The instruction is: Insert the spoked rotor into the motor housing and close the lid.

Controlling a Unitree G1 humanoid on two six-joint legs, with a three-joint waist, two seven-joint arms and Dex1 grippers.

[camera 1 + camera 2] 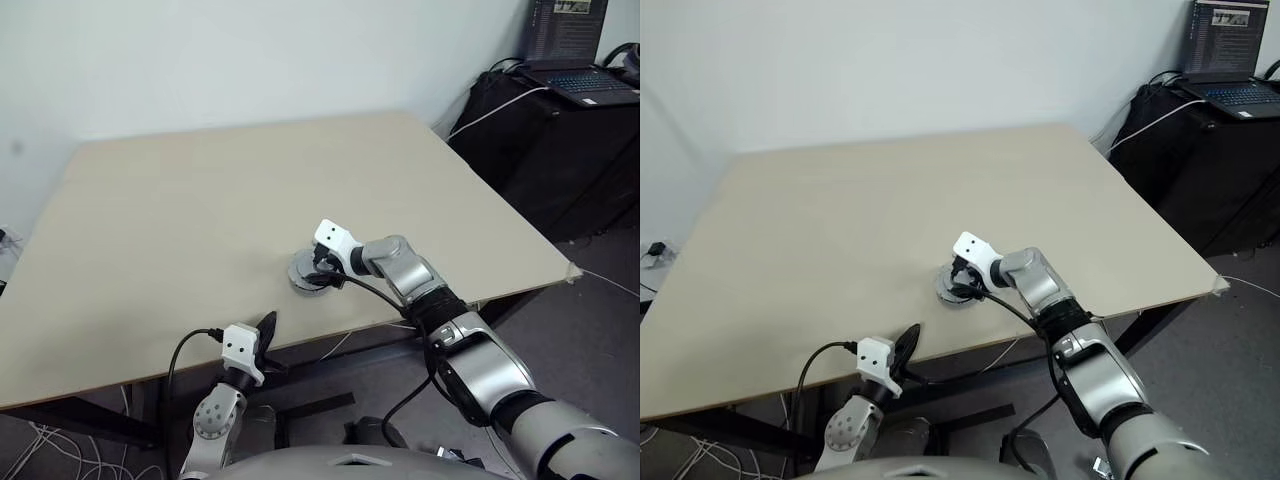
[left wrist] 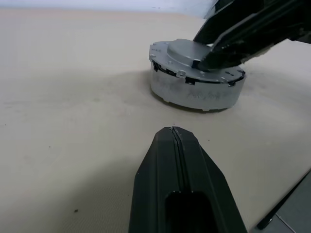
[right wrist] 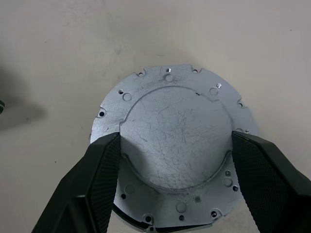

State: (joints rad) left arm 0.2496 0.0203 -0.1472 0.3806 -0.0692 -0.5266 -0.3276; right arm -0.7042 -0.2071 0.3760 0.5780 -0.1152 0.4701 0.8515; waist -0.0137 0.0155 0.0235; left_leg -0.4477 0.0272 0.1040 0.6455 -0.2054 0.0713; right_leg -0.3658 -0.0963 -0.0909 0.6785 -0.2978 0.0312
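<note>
Table (image 1: 200, 200) of pale beige board takes up most of the head views, with a white wall behind it and a dark stand carrying an open laptop (image 1: 575, 75) off to the far right. Near the front edge of the table, a little right of centre, sits the motor housing (image 2: 194, 94), a low round silver-grey drum standing flat on the board. Its top is covered by the lid (image 3: 175, 141), a pale-grey scratched metal plate with a raised round centre and a ring of small screw holes near its rim; the lid lies level on the housing, and through the narrow slots under its edge only dark gaps can be seen.

Reaching in from the right, the right gripper (image 3: 175, 155) points down at an angle over the housing. Its two black fingers (image 3: 95, 179) stand apart, one on each side of the raised centre of the lid, with their inner faces right at that centre's edge; whether they actually press on it cannot be told.

At the near edge of the table, well apart from the housing and on its left, the left gripper (image 2: 177, 133) points level toward the drum with its fingers pressed together and nothing between them.
</note>
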